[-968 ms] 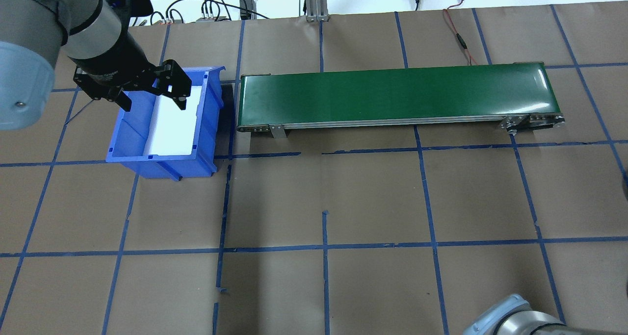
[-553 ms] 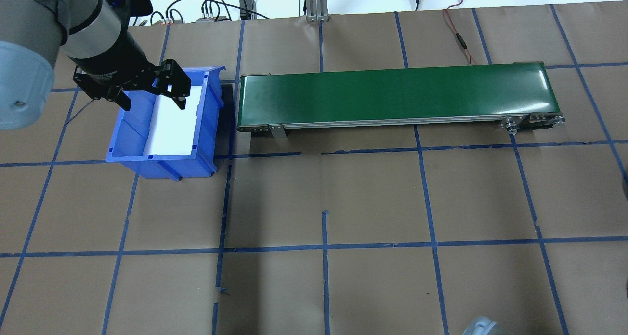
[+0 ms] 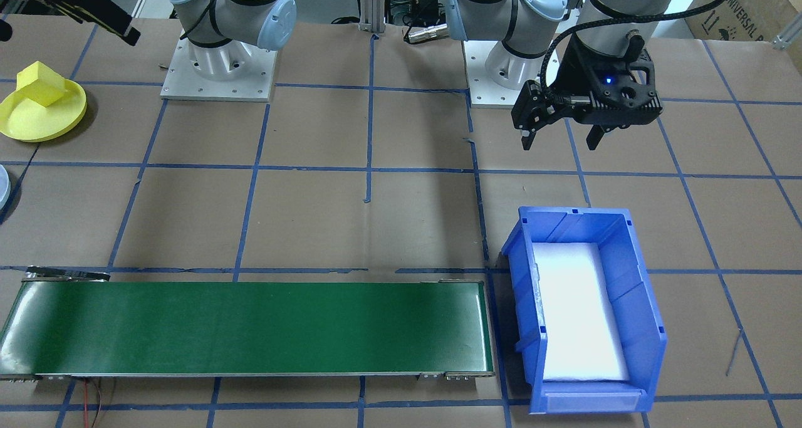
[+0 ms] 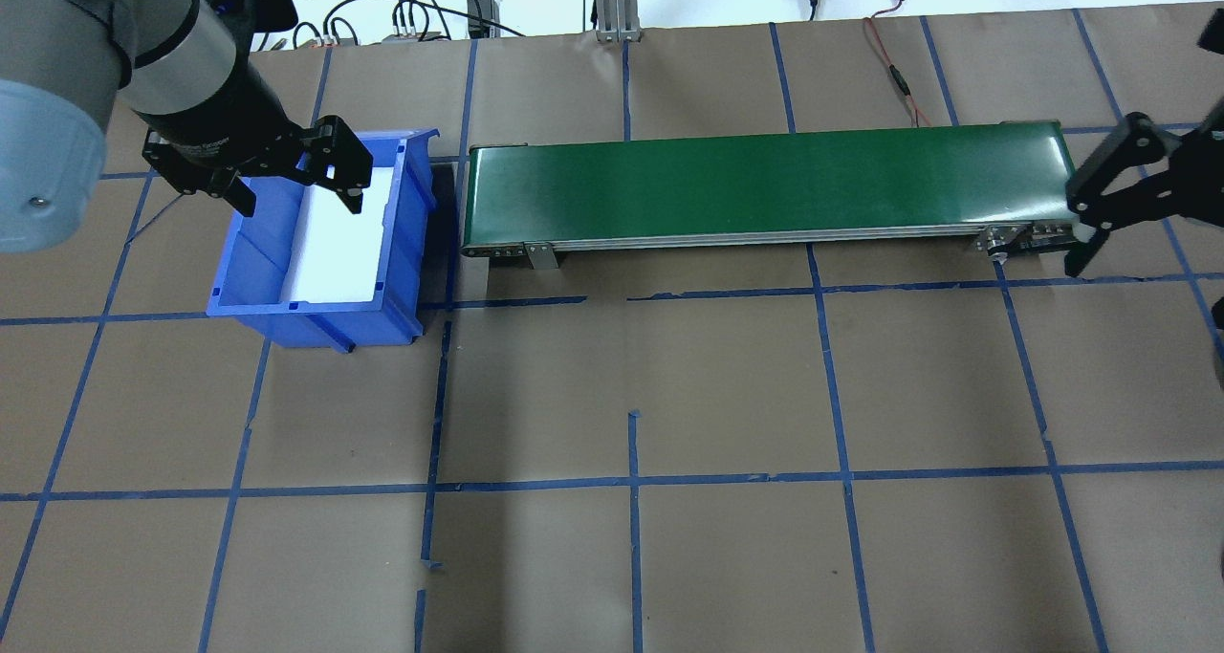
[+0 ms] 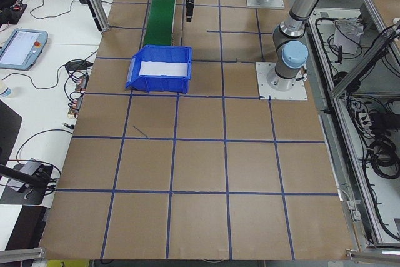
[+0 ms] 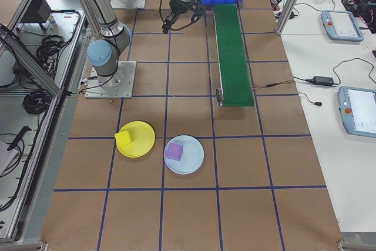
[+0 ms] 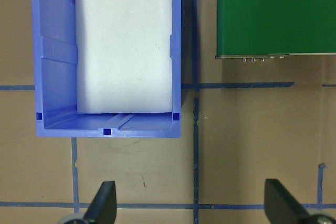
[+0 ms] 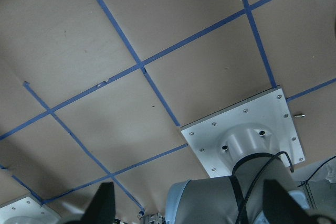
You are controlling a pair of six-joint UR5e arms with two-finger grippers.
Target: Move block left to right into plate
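A yellow block lies in a yellow plate, also seen as the block in the plate. A purple block rests on a light blue plate beside it. My left gripper hangs open and empty above the blue bin, which holds only a white foam pad. My right gripper is open and empty, high up by the right end of the green conveyor, away from both plates.
The conveyor belt carries nothing. Blue tape lines grid the brown table. The two arm bases stand at the robot's edge. Cables and tablets lie on the side bench.
The right gripper has swung into the overhead view at the conveyor's right end, and its elbow has left the bottom edge. The left gripper has stayed over the bin.
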